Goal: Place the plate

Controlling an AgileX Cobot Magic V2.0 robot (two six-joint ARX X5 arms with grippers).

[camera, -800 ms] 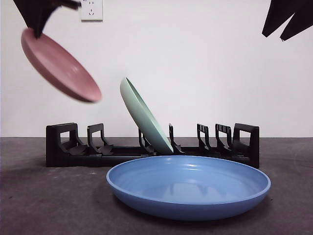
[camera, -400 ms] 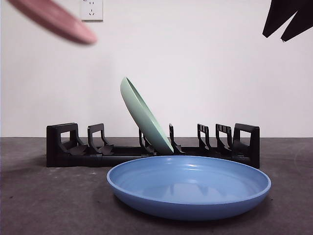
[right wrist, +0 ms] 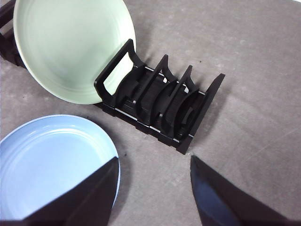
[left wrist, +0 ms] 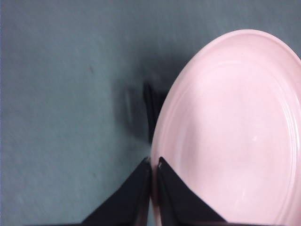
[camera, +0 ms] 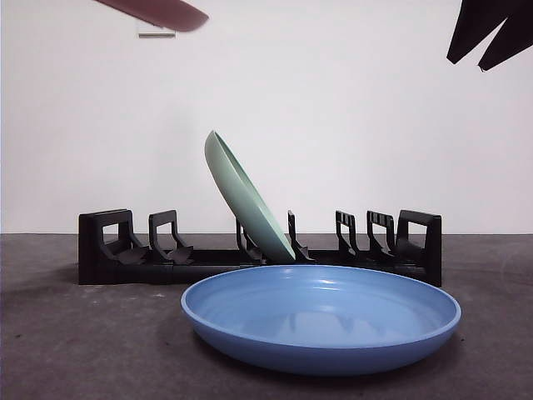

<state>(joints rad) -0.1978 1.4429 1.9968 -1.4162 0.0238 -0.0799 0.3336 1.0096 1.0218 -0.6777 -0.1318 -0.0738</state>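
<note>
Pink plate (left wrist: 230, 136) sits pinched by its rim in my left gripper (left wrist: 154, 165), jaws closed tight on the edge; in the front view it shows only as a dark reddish sliver (camera: 158, 12) at the top edge, high above the rack's left end. I see the black dish rack (camera: 258, 250) on the table (camera: 75, 342) with a green plate (camera: 246, 196) leaning in a middle slot. A blue plate (camera: 321, 317) lies flat just in front. My right gripper (right wrist: 153, 176) hangs half open above the rack's end slots (right wrist: 162, 101).

Bright, even light (slight motion blur)
</note>
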